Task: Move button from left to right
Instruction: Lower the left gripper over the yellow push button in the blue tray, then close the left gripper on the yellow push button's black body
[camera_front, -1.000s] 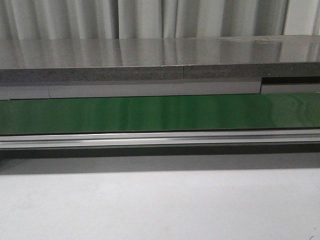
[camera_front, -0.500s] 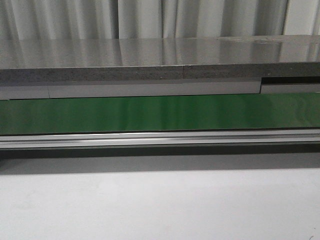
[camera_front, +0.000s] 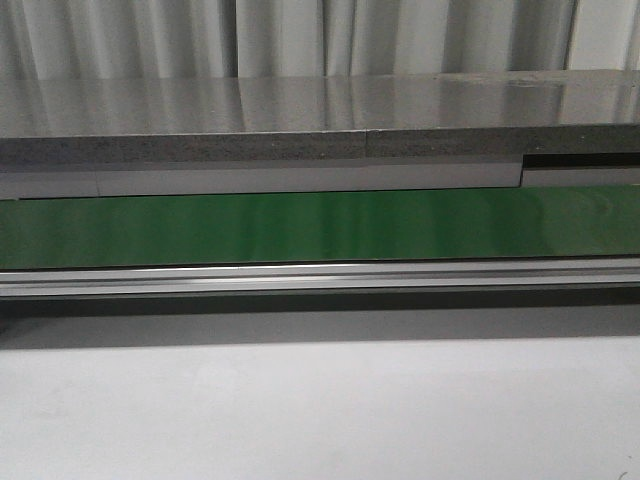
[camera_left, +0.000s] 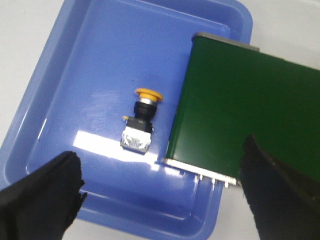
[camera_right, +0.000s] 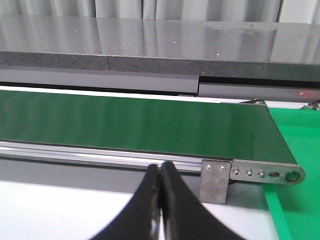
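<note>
The small push-button with a yellow-orange mushroom cap and black body (camera_left: 141, 120) lies on its side in the shallow blue plastic tray (camera_left: 60, 75), just beside the end of the green conveyor belt (camera_left: 240, 115). The left gripper (camera_left: 160, 195) hangs above it, fingers spread wide, grasping nothing. The right gripper (camera_right: 160, 200) is clenched empty, facing the belt.

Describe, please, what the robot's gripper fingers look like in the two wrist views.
The left gripper has broad matte black fingers with rough, textured edges. The right gripper has smooth, glossy black fingers tapering to narrow tips. No cables or markings are visible.
</note>
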